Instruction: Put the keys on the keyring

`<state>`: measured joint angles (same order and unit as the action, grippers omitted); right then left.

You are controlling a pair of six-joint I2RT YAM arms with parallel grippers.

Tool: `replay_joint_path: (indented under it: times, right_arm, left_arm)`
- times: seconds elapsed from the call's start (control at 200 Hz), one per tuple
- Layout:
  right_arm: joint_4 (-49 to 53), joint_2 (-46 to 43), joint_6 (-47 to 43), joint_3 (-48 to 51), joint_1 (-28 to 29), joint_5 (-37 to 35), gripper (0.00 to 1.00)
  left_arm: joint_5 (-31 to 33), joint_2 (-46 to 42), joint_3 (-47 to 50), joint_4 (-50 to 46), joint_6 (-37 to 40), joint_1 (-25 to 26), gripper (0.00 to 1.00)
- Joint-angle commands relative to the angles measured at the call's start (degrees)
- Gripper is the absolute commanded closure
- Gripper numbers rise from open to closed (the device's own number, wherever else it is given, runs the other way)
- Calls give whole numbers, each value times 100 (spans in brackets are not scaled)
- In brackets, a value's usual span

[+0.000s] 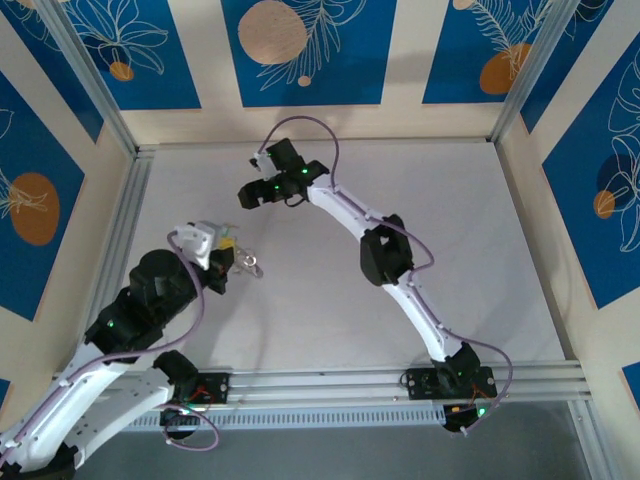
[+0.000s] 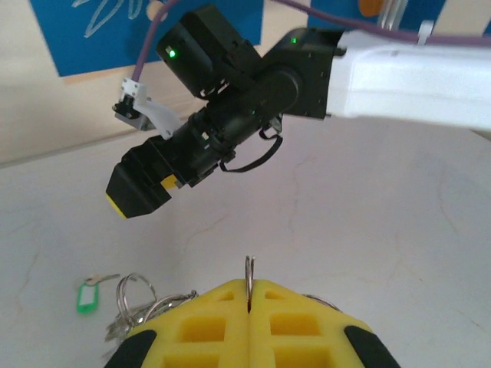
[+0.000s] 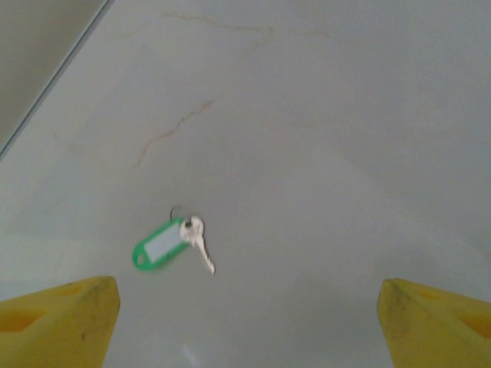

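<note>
Both arms share 1 build: the left arm [image 1: 140,300] and the right arm [image 1: 345,215] have glossy white link shells set between bulky black joint housings, each housing lit by a small green light [image 1: 275,185]. A purple cable [image 2: 146,47] runs along each arm, ending at a white plug [image 2: 132,90]. Their black bases [image 1: 450,382] are bolted to a silver aluminium rail [image 1: 320,380]. The jaws carry yellow moulded pads [image 2: 230,299] with square recesses and black patches at the outer corners.

The left fingers [image 2: 219,314], pressed together, pinch the upright keyring [image 2: 249,267]; a green-tagged key [image 2: 88,297] lies left.
</note>
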<state>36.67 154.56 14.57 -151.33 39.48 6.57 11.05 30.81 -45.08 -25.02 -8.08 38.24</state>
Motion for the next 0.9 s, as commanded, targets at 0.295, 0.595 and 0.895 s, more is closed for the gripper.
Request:
replay_joint_path:
  times: [0.295,0.595,0.895]
  right_arm:
    - [-20,514,352,-476,527,-951,11]
    - [-748,828,744,-591,856,-1787,11]
    - [-858,1069,806,-940,1004,-2262,13]
  left_arm:
    - [1471,-1256,489,-167,-466,-50,100]
    - [1931,-2054,486,-540,-339,-50,100]
    - [2092,-2354,207,-614,39,-48,100]
